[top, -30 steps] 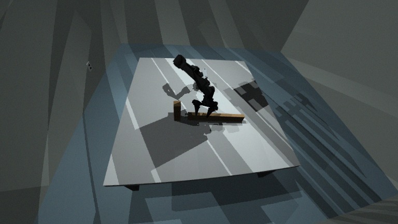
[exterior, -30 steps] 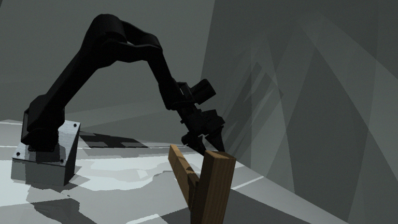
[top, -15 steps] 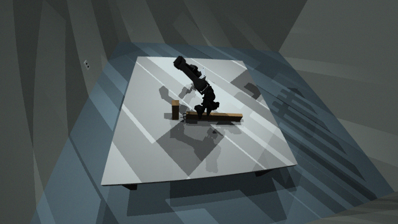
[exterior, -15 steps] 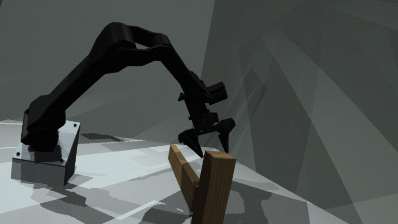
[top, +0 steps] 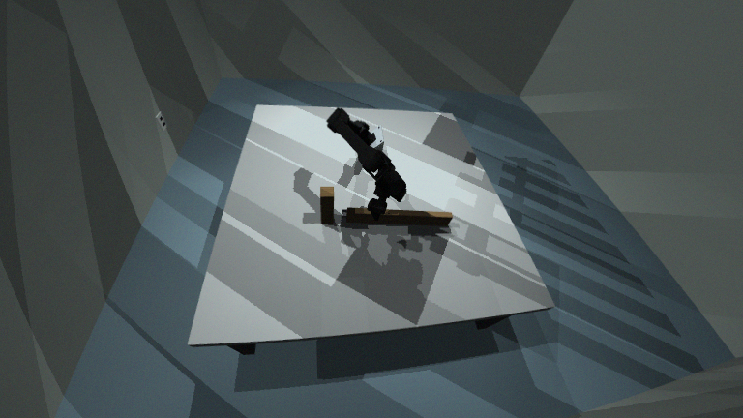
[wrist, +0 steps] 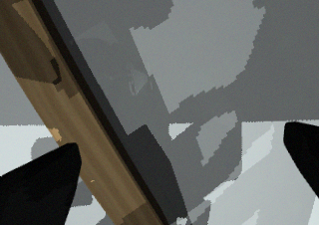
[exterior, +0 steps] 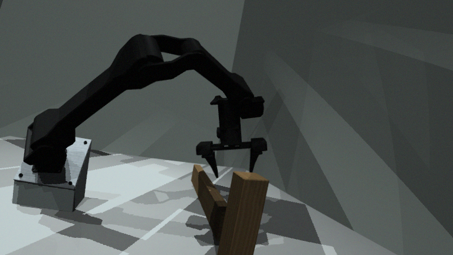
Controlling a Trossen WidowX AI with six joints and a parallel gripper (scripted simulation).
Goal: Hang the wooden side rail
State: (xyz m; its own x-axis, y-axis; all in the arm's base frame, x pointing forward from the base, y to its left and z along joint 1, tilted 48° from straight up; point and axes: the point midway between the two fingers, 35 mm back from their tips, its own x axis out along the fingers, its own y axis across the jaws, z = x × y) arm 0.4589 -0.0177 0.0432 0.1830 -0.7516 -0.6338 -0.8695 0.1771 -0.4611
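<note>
The wooden side rail [top: 419,218] [exterior: 207,193] [wrist: 87,125] lies along the table with its near end close to the upright headboard post [top: 327,206] [exterior: 243,215]. The steel hooks [top: 343,215] on that end are small and dark beside the post, with a narrow gap between them and it. The slot and pins are not visible. My gripper [top: 376,215] [exterior: 234,174] [wrist: 183,143] is open and empty, pointing down above the rail. In the wrist view the rail runs diagonally past the left fingertip, off-centre and skewed to the fingers. Finger height above it is hard to judge.
The white table [top: 262,292] [exterior: 140,202] carries hard-edged shadows. The arm's metal base [top: 378,136] [exterior: 43,193] stands at the back in the top view and at the left in the exterior view. The post stands tall beside the rail's hook end.
</note>
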